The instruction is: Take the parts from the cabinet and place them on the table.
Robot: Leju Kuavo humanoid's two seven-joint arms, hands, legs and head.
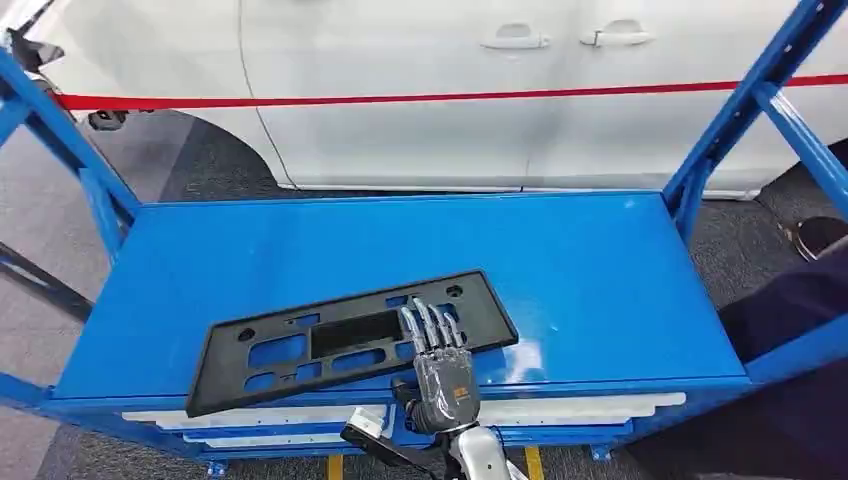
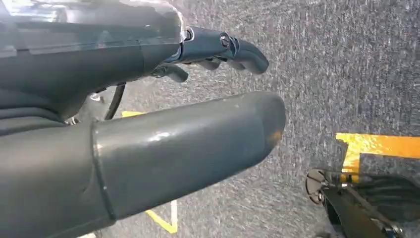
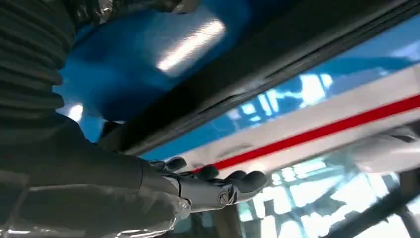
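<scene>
- Behind the blue tabletop (image 1: 600, 260) stands a white car (image 1: 420, 90) with a red tape line (image 1: 400, 98) stretched across in front of it; grey carpet runs underneath.
- On the tabletop lies the black licence-plate bracket (image 1: 340, 340), flat, skewed a little, its near edge close to the front lip.
- My right hand (image 1: 437, 350) reaches up from below, fingers straight and laid over the bracket's right end. From the head view I cannot tell whether a thumb is pinching it from beneath or the hand merely rests on top.
- I judge this to be the placing step: the part sits on the surface, so the next move calls for releasing it cleanly and lifting the hand straight off without dragging the bracket toward the edge.
- The right wrist view adds what the head view lacks: the dark fingertips (image 3: 237, 181) in profile and the bracket's black edge (image 3: 257, 79) against the blue, seen from low and close. It leaves the grip unsettled too.
- The left wrist view shows my left hand (image 2: 198, 99) hanging over carpet and yellow floor marking (image 2: 376, 146), fingers loosely apart, holding nothing.
</scene>
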